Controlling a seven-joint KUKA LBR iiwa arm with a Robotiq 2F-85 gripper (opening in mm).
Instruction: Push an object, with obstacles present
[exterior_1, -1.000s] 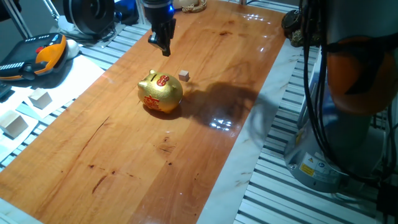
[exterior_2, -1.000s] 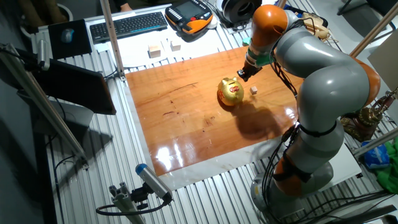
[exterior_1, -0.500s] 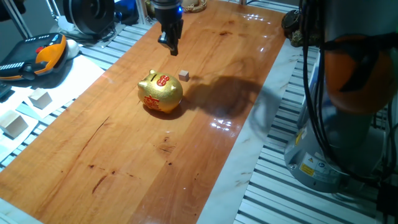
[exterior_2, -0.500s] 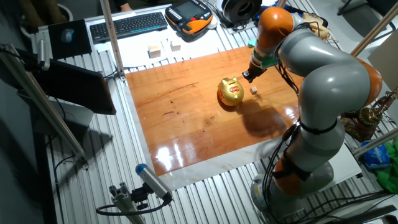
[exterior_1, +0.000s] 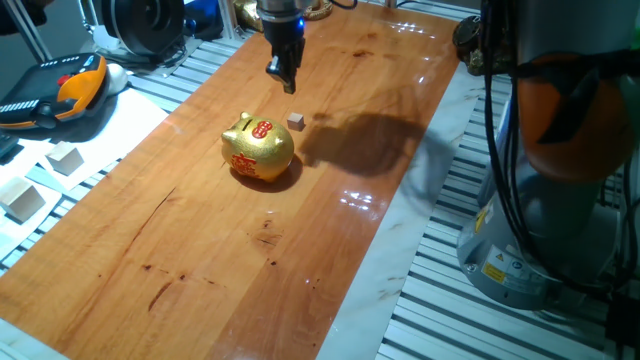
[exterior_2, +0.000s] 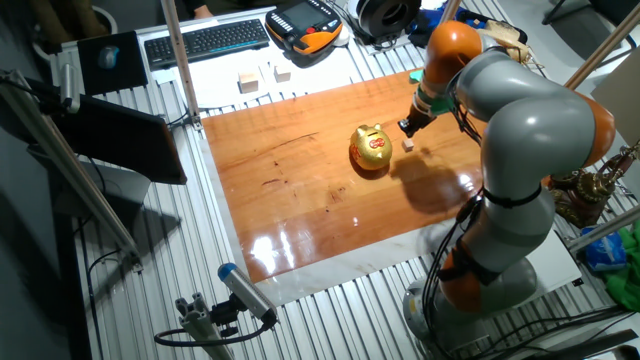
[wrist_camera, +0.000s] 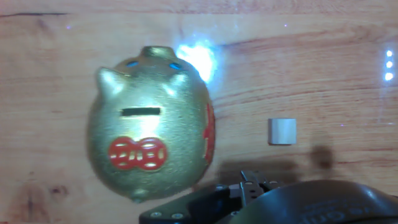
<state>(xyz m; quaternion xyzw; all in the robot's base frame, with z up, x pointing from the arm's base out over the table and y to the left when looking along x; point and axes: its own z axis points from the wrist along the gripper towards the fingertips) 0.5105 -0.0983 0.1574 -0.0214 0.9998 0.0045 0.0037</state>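
The claw (exterior_1: 285, 78) is seen hanging above the wooden surface (exterior_1: 200, 260), fingers pointed down, with nothing held; the fingers are closed. Since the earlier frames it has been shifted along the surface, from a point above and behind the piggy bank to a point just behind the small cube. In the other fixed view the claw (exterior_2: 408, 126) is recorded just beside the cube, apart from it. The small cube (exterior_1: 295, 121) is a tiny tan wooden block, plain-faced and square-edged, resting flat on the surface near the gold piggy bank (exterior_1: 258, 148) and not touching it; neither has been moved. In the hand view the cube (wrist_camera: 282, 131) appears pale grey-tan, to the right of the piggy bank (wrist_camera: 149, 124). The piggy bank, the only container noted, is shiny gold with red markings on back and side, and a coin slot on top; its contents cannot be seen. Larger pale wooden blocks (exterior_1: 45, 175) are noted off the wooden surface, well apart.
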